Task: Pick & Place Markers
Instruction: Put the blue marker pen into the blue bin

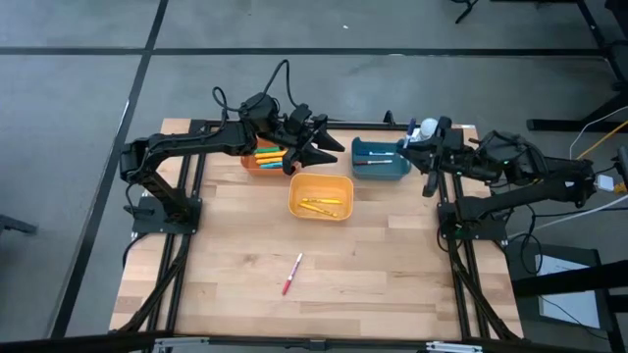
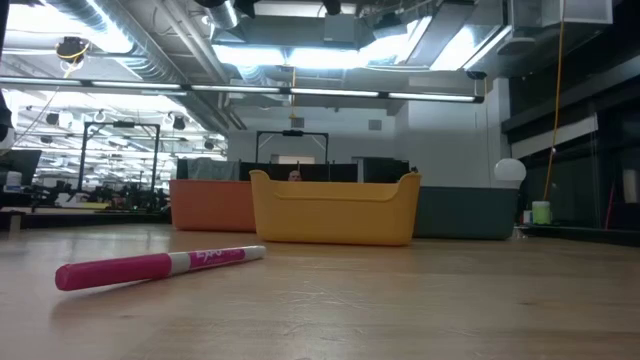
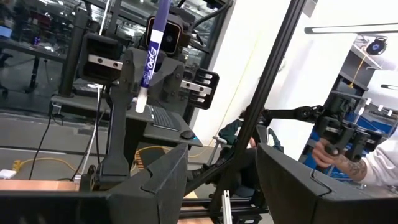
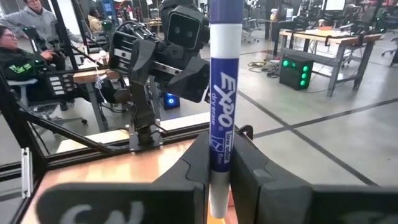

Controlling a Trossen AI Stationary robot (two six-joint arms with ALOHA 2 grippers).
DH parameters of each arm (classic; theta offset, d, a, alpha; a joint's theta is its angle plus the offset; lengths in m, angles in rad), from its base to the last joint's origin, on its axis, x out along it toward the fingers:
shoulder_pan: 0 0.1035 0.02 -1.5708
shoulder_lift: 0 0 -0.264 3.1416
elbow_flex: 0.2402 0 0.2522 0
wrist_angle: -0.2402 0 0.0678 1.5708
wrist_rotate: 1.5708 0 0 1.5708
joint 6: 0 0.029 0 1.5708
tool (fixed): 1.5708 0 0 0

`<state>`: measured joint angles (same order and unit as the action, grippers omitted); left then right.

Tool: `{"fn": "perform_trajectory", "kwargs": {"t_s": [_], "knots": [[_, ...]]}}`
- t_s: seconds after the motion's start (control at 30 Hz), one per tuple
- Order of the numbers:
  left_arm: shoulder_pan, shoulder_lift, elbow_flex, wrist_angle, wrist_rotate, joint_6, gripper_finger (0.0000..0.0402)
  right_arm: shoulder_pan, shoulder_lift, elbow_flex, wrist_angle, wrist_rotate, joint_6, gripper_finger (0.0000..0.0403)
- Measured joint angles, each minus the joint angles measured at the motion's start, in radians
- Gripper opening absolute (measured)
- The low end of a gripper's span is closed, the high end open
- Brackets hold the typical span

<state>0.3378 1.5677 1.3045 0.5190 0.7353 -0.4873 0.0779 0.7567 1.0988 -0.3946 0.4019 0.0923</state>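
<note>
The right tool (image 4: 217,180) pinches a blue-and-white plastic dry-erase marker (image 4: 222,93) upright near its lower end, above the teal rectangular plastic bin (image 1: 381,159). The left tool (image 1: 312,149) hangs spread and empty over the orange plastic bin (image 1: 257,163). A pink marker (image 1: 292,274) lies on the wooden table (image 1: 392,265): light, stiff, smooth, likely to roll; best gripped mid-barrel.

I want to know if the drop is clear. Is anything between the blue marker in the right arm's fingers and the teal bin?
Nothing visible blocks it. The right gripper is shut on the blue marker, held upright at the teal bin's right end. The left gripper hangs open over the orange bin, off to the side.
</note>
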Motion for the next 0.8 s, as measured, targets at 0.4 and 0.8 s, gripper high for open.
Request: {"fn": "perform_trajectory", "kwargs": {"t_s": [0.4,0.8], "knots": [[0.000,0.000,0.000,0.000,-0.005,-0.024,0.0184,-0.180,0.000,0.000,0.000,-0.053,-0.070,0.0039],[0.000,0.000,0.000,0.000,-0.006,-0.025,0.0184,-0.427,0.003,0.000,0.000,-0.054,-0.204,0.0039]]}}
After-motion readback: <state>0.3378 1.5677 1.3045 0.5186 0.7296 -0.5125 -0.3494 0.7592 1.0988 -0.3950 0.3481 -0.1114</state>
